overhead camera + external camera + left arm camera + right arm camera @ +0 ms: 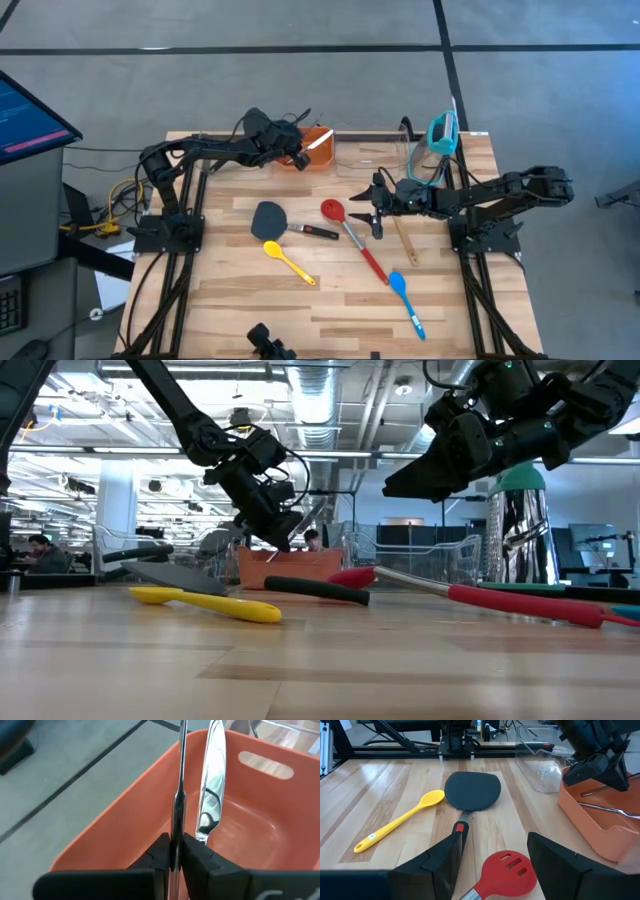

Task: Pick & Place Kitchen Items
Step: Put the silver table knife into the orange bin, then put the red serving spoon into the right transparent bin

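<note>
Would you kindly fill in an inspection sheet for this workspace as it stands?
Surface: wooden table, bare at the front.
Job's things: black spatula, yellow spoon, red slotted spoon, blue spoon, wooden utensil lying loose; metal utensil held over orange bin.
Clutter: clear bins at the back.
Grippers: left gripper shut on metal utensil; right gripper open over red spoon.
Cables: yellow bundle left of table.
Surroundings: monitor; seated person.
</note>
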### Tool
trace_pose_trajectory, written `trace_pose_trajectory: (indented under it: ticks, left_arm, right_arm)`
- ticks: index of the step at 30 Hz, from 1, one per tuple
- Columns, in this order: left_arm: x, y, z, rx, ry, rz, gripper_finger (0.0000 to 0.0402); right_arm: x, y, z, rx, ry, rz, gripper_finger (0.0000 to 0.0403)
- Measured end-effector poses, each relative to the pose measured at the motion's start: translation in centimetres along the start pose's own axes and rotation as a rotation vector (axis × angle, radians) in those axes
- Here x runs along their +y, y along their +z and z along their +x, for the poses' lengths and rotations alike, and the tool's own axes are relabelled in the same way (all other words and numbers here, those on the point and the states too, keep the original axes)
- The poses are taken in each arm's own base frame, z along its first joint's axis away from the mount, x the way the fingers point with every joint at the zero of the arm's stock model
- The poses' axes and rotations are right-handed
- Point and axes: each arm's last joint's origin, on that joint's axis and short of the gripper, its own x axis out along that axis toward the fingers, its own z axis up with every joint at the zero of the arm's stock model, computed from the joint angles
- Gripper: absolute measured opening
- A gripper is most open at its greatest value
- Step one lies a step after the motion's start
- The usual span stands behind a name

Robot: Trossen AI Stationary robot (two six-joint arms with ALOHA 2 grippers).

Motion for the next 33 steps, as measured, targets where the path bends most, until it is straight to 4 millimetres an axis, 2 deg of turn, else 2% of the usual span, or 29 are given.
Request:
trace_pose_trajectory:
  ticks: [12, 18, 23, 28, 33]
  left_arm:
    - [1.5, 0.0, 0.4, -0.003, -0.039, -0.102, 0.0072]
    - [0.7, 0.5, 0.2, -0.054, -0.057, -0.076, 0.0043]
    - [-0.6, 1.0, -0.5, -0.086, -0.083, 0.036, 0.0005]
    - [-2.1, 2.3, -3.3, -0.131, -0.155, 0.127, 0.0002]
    - [-3.2, 3.9, -8.6, -0.181, -0.28, 0.167, 0.0001]
  right_arm:
    - [0.0, 0.0, 0.0, 0.001, 0.0, 0.0, 0.0221]
    - [0.0, 0.0, 0.0, 0.0, 0.0, 0.0, 0.0221]
    - [0.0, 0.0, 0.0, 0.001, 0.0, 0.0, 0.0221]
    - [0.0, 0.0, 0.0, 0.0, 0.0, 0.0, 0.0221]
    - [0.0, 0.0, 0.0, 0.0, 0.0, 0.0, 0.0221]
